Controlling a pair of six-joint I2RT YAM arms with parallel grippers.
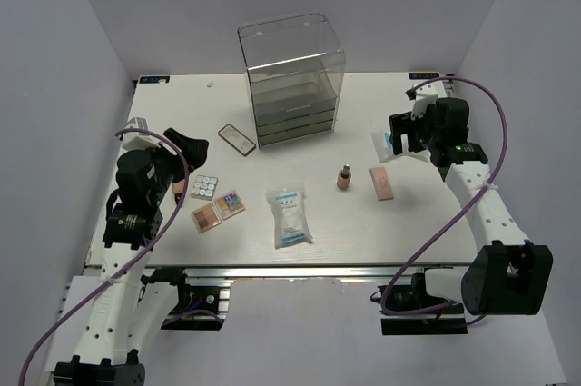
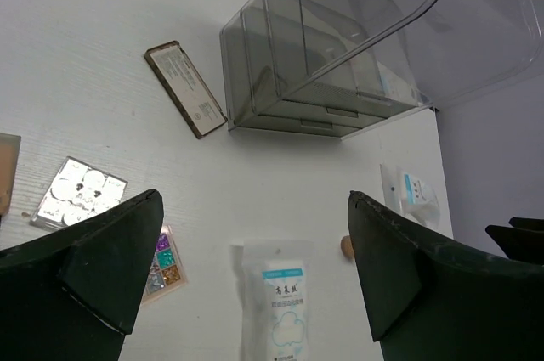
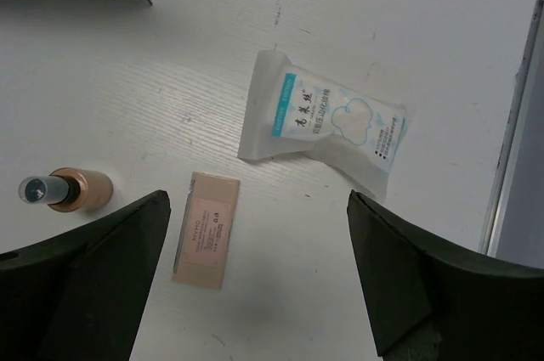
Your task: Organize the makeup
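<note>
Left wrist view: the clear drawer box [image 2: 340,64] runs off the top edge, the white packet [image 2: 276,310] off the bottom. A multicoloured palette [image 2: 167,261] is partly hidden behind a finger [image 2: 102,267] — the packet's lettering, perhaps Chinese, is too small to read.

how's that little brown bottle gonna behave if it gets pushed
The small brown bottle stands upright and narrow beside the peach palette, so a push near its cap would probably tip it. Its body looks round, so once down it may roll. It looks rigid and smooth, so it might slip.
</note>
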